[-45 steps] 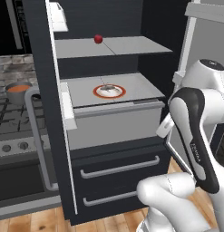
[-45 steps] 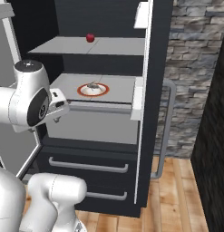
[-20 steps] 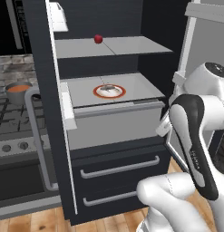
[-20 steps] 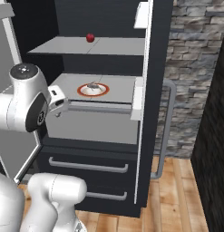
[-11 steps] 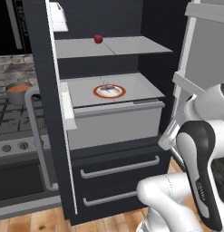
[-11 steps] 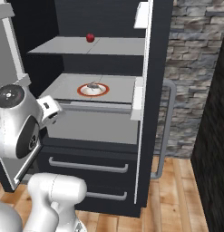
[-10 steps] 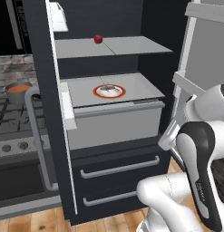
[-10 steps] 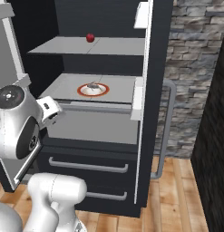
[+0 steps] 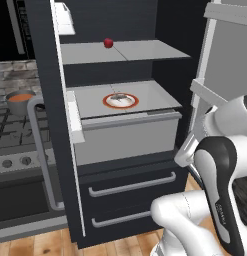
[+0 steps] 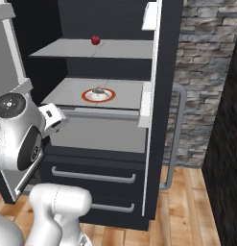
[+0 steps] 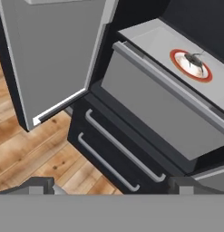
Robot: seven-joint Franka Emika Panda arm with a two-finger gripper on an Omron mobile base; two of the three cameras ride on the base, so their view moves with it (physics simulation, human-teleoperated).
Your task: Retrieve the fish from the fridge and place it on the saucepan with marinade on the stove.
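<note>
The fridge (image 9: 47, 125) stands with both doors open. On its middle shelf the small grey fish (image 9: 120, 96) (image 10: 97, 90) (image 11: 193, 60) lies on an orange-rimmed white plate (image 9: 108, 102). My gripper (image 11: 113, 188) is open and holds nothing. It hangs in front of the fridge, below and to the right of the shelf, well short of the fish. The hand view looks down on the drawer front and the plate. On the stove (image 9: 15, 135) at the left sits the saucepan (image 9: 17, 105) with orange-red marinade (image 9: 20, 97).
A small red ball (image 9: 108, 43) (image 10: 95, 40) rests on the upper shelf. A grey-white drawer front (image 9: 130, 137) juts out under the plate's shelf. Two black drawers with grey handles (image 11: 111, 152) sit below. The open right door (image 11: 50, 59) stands beside my arm. The floor is wood.
My arm has folded downward, and the hand has sunk from shelf height to the level of the drawer front. The gripper stays open. Fish, plate and ball have not moved.
</note>
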